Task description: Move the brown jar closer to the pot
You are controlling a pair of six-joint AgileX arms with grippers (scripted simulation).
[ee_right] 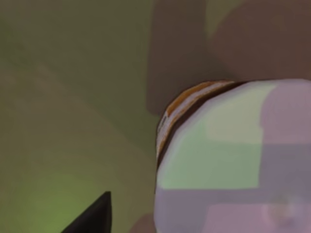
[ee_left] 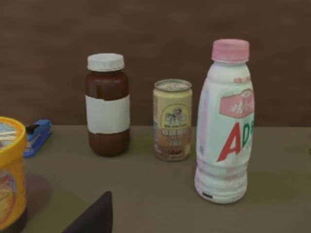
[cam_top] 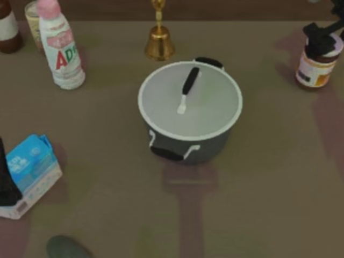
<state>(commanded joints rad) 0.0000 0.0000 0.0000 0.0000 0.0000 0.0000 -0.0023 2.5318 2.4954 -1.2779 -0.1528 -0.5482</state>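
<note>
Table (cam_top: 258, 204): bottle (cam_top: 62, 48) lettered "AD".

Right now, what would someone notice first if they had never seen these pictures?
The big dark pot with its pale round lid sits right in the middle of the table. A shiny gold bell stands just behind it. At the far right, the right end effector is over the small brown jar.

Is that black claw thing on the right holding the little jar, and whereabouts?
The right pincer sits over the brown jar's white lid, but whether it actually grips cannot be told. The left arm holds nothing visible.
</note>
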